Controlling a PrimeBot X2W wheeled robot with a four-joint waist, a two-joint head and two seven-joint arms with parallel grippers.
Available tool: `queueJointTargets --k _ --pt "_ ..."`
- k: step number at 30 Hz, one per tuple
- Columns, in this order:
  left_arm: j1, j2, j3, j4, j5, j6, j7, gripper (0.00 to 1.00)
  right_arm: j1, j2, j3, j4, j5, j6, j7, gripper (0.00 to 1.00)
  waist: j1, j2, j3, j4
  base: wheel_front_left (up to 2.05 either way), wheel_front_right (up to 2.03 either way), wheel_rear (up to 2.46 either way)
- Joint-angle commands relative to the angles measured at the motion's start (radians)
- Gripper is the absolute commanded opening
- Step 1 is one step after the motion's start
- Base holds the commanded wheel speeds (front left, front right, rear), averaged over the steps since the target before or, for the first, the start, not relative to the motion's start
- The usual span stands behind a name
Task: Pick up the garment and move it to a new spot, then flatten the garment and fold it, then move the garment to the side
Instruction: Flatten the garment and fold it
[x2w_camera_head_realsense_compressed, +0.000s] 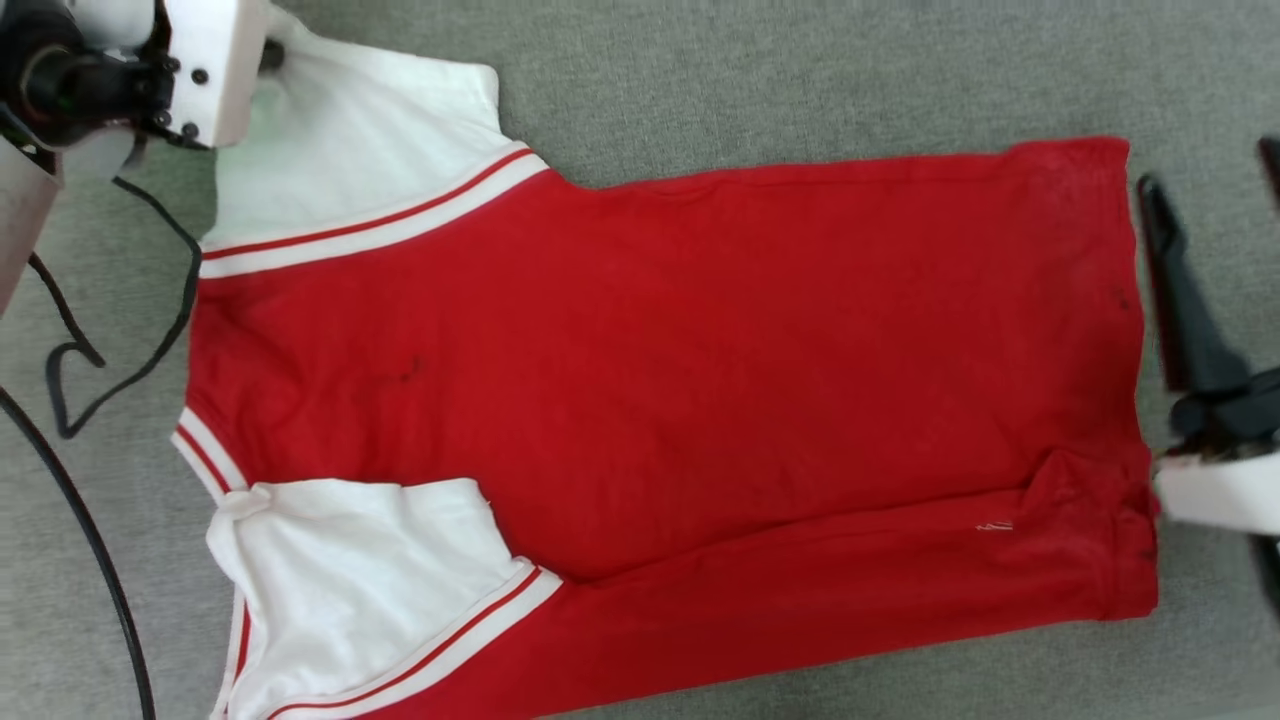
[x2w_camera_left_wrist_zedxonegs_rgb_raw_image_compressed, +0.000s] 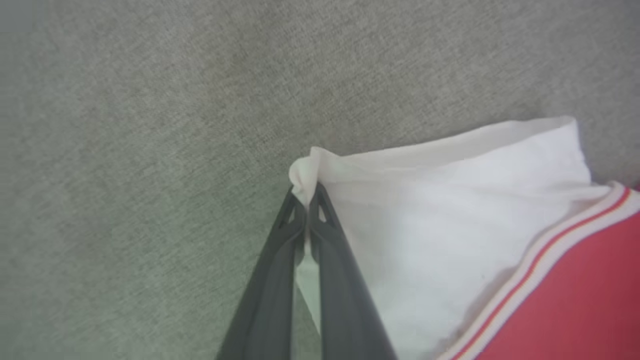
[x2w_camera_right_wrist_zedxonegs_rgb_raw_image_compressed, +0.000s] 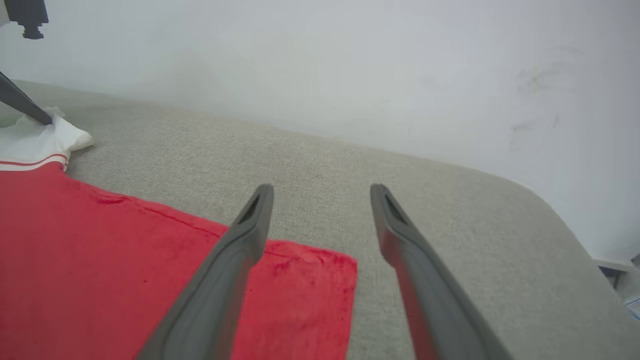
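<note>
The garment (x2w_camera_head_realsense_compressed: 650, 380) lies flat on the grey surface with its near side folded in, plain red face up, collar end to the left and hem to the right. Both white sleeves with striped trim are on the left. In the left wrist view, my left gripper (x2w_camera_left_wrist_zedxonegs_rgb_raw_image_compressed: 306, 197) is shut on the outer corner of the far white sleeve (x2w_camera_left_wrist_zedxonegs_rgb_raw_image_compressed: 450, 225), pinching a small fold of cloth. My right gripper (x2w_camera_head_realsense_compressed: 1210, 170) stands open just beyond the hem at the right. In the right wrist view its fingers (x2w_camera_right_wrist_zedxonegs_rgb_raw_image_compressed: 322, 192) hover over the hem's far corner (x2w_camera_right_wrist_zedxonegs_rgb_raw_image_compressed: 320, 280), with nothing between them.
A grey cloth-covered table (x2w_camera_head_realsense_compressed: 800, 80) carries the garment. Black cables (x2w_camera_head_realsense_compressed: 100, 330) loop at the left beside the collar. A white wall (x2w_camera_right_wrist_zedxonegs_rgb_raw_image_compressed: 350, 60) rises behind the table, whose rounded edge (x2w_camera_right_wrist_zedxonegs_rgb_raw_image_compressed: 565, 215) drops off to the right.
</note>
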Motion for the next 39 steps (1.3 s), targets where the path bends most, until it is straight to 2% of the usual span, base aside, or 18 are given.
queueJointTargets --k 1,3,7,13,17,20,24,32,37,38,39 --pt "0.018 0.0 -0.008 0.001 0.007 -0.005 -0.012 0.0 -0.037 -0.025 -0.008 -0.007 -0.003 0.0 0.015 1.0 -0.0002 0.0 -0.028 0.012 0.0 0.0 0.0" --pt "0.021 -0.002 -0.018 -0.011 0.011 -0.009 -0.034 0.0 -0.072 -0.08 0.003 -0.002 -0.005 0.0 0.073 1.0 -0.0002 0.0 -0.053 0.021 0.0 0.0 0.0" --pt "0.034 -0.004 -0.041 -0.048 0.013 -0.012 -0.078 0.0 -0.177 -0.249 0.091 0.023 0.061 0.0 0.28 1.0 -0.0002 0.0 -0.096 0.039 0.0 0.0 0.0" --pt "0.038 -0.007 -0.09 -0.131 0.007 -0.013 -0.117 0.0 -0.349 -0.471 0.258 0.104 0.266 0.0 0.633 1.0 -0.0002 0.0 -0.126 0.071 0.0 0.0 0.0" --pt "0.025 -0.004 -0.119 -0.172 0.004 -0.014 -0.136 0.0 -0.454 -0.565 0.377 0.177 0.405 0.0 0.847 1.0 -0.0002 0.0 -0.126 0.087 0.0 0.0 0.0" --pt "0.015 -0.008 -0.136 -0.193 0.003 -0.014 -0.147 0.0 -0.511 -0.572 0.422 0.258 0.502 0.0 0.97 1.0 -0.0002 0.0 -0.119 0.1 0.0 0.0 0.0" --pt "-0.004 -0.012 -0.152 -0.215 -0.004 -0.014 -0.158 0.0 -0.569 -0.534 0.455 0.365 0.559 0.0 1.052 1.0 -0.0002 0.0 -0.1 0.115 0.0 0.0 0.0" --pt "-0.037 -0.011 -0.181 -0.235 -0.005 -0.014 -0.18 0.0 -0.597 -0.427 0.521 0.529 0.554 0.0 1.017 1.0 -0.0002 0.0 -0.059 0.139 0.0 0.0 0.0" --pt "-0.041 -0.004 -0.204 -0.23 -0.008 -0.014 -0.194 0.0 -0.567 -0.407 0.595 0.587 0.569 0.0 0.986 1.0 -0.0002 0.0 -0.058 0.142 0.0 0.0 0.0" --pt "-0.038 -0.002 -0.209 -0.229 -0.011 -0.014 -0.201 0.0 -0.568 -0.406 0.603 0.591 0.574 0.0 0.969 0.42 -0.0002 0.0 -0.063 0.141 0.0 0.0 0.0" --pt "-0.034 -0.001 -0.211 -0.228 -0.014 -0.014 -0.208 0.0 -0.573 -0.405 0.606 0.596 0.58 0.0 0.952 0.0 -0.0002 0.0 -0.07 0.14 0.0 0.0 0.0"
